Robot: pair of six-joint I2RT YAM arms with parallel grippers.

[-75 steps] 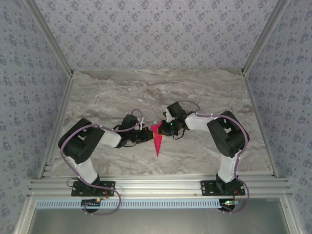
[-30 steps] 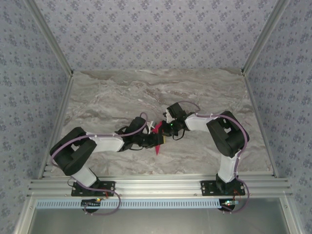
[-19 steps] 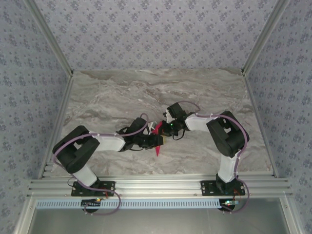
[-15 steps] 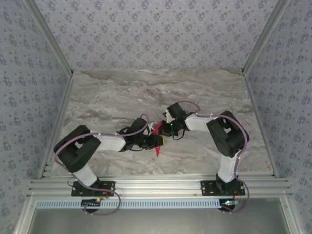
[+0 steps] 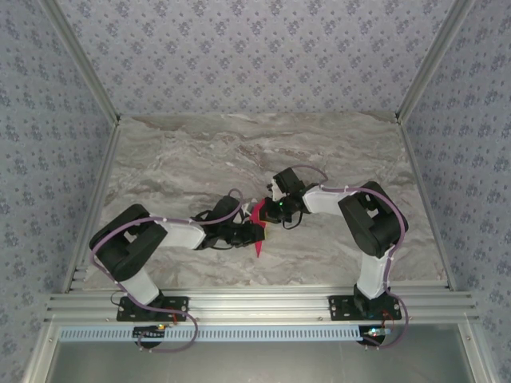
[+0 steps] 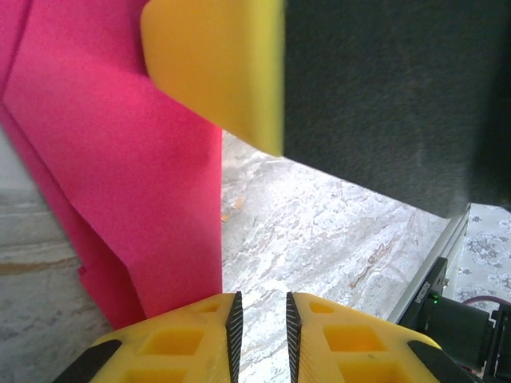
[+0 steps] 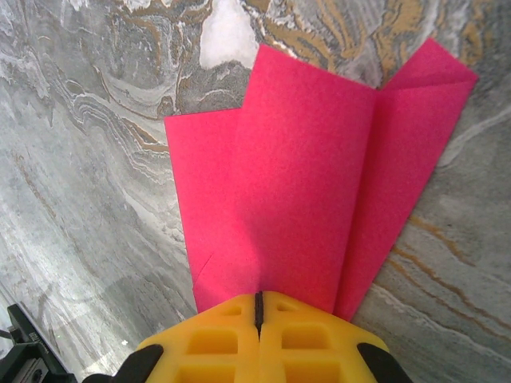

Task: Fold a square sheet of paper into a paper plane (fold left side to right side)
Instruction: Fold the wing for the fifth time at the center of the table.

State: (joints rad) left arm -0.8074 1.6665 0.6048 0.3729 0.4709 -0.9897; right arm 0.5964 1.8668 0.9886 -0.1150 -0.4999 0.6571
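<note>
Magenta paper plane, partly folded, lay flat near the middle of the marble table. Its nose pointed toward the arm bases, and both arms reached in over it from either side.

On the right gripper the yellow fingertips were pressed together with no gap, right at the paper's edge. Paper ran up to and under the tips; couldn't tell if it was pinched between them or just pressed down. The right wrist view showed a wide centre panel with a crease beside it, a narrower flap on the right and another layer sticking out on the left.

On the left gripper the fingers were nearly together with a thin slit between them. Marble showed through the slit and nothing was in it. The paper edge came down to the outer side of one left finger; contact there was unclear. The left wrist view also caught a yellow finger of the right gripper above the paper, with its black body behind.

In the top view the two grippers sat close together, tips almost meeting over the plane's wide end.
</note>
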